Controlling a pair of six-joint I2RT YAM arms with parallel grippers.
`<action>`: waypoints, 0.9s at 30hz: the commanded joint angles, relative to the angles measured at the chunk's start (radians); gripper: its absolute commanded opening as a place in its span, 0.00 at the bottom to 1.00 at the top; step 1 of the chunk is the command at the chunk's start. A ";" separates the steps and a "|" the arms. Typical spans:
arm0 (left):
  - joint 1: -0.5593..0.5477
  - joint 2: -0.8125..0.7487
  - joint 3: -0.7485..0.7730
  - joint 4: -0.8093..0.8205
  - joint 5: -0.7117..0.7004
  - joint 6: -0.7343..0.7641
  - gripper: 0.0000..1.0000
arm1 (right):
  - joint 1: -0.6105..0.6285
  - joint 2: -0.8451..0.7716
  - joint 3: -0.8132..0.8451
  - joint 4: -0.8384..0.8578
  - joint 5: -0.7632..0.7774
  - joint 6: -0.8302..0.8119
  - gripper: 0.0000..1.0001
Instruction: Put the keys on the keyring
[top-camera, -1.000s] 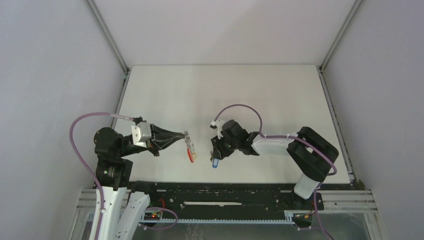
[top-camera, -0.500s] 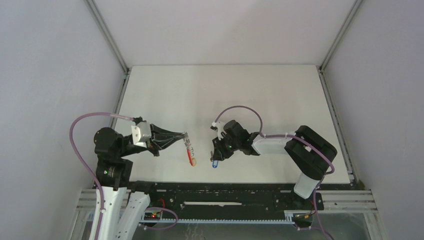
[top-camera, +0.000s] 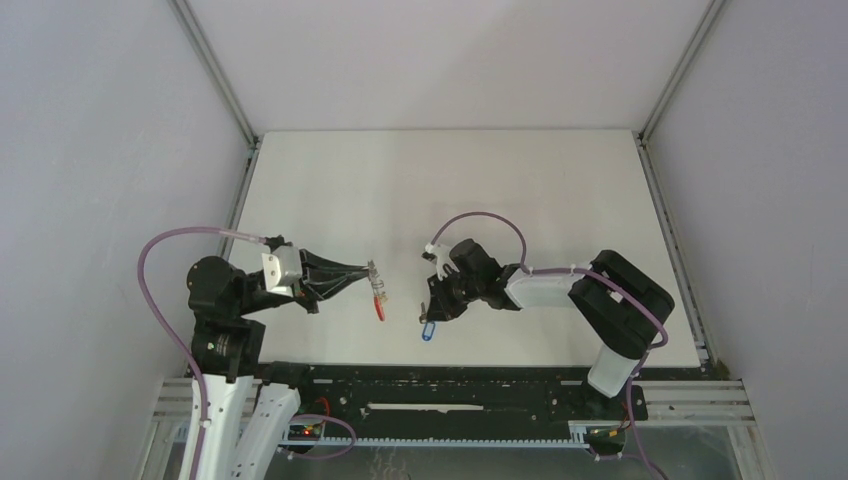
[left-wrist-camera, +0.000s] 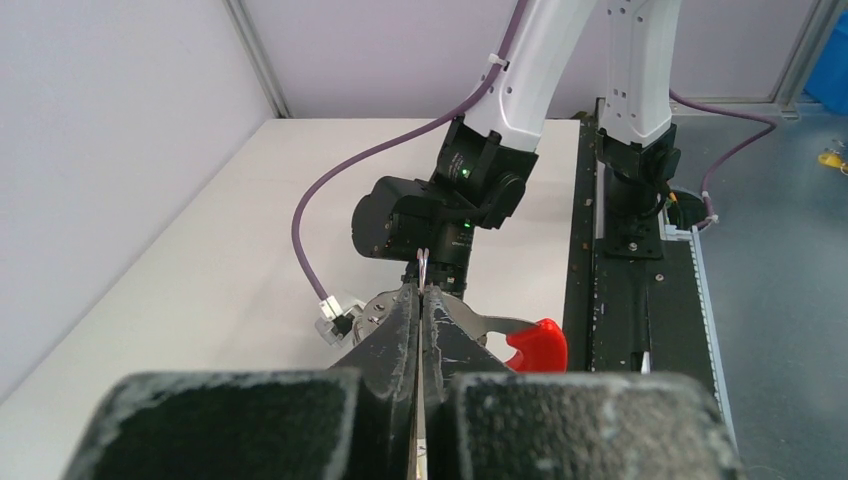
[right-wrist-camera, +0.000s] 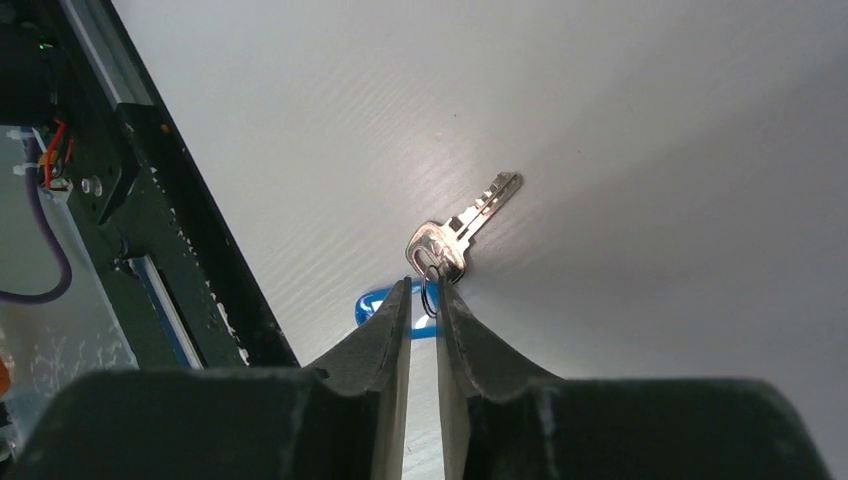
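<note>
My left gripper (top-camera: 372, 272) is shut on the keyring (top-camera: 378, 292), a grey metal holder with a red band (top-camera: 380, 311), and holds it above the table. In the left wrist view the shut fingertips (left-wrist-camera: 410, 300) pinch the grey plate (left-wrist-camera: 488, 327), and the red band (left-wrist-camera: 537, 344) sticks out to the right. My right gripper (top-camera: 429, 308) is a short way right of the keyring. It is shut on the small wire ring of the blue-tagged key (right-wrist-camera: 457, 237), and the blue tag (right-wrist-camera: 372, 303) hangs behind the fingers, also seen from above (top-camera: 428, 331). The yellow-orange key is not in view.
The white table (top-camera: 450, 190) stretches far behind both grippers. A black rail (top-camera: 450, 378) runs along the near edge just below the blue tag. Grey walls and metal posts close in the left, right and back sides.
My right gripper with the blue key has moved slightly toward the near edge. The keyring in my left gripper has turned a little, and less of the red band shows.
</note>
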 joint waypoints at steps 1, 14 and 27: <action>0.002 -0.008 -0.010 0.029 -0.011 0.019 0.00 | -0.010 0.022 -0.004 0.053 -0.046 0.020 0.22; 0.002 -0.018 -0.007 0.001 -0.010 0.043 0.00 | -0.016 0.026 0.006 0.018 -0.020 0.016 0.15; -0.001 -0.014 -0.016 -0.001 -0.001 0.046 0.00 | 0.058 -0.154 -0.018 -0.018 0.109 -0.176 0.00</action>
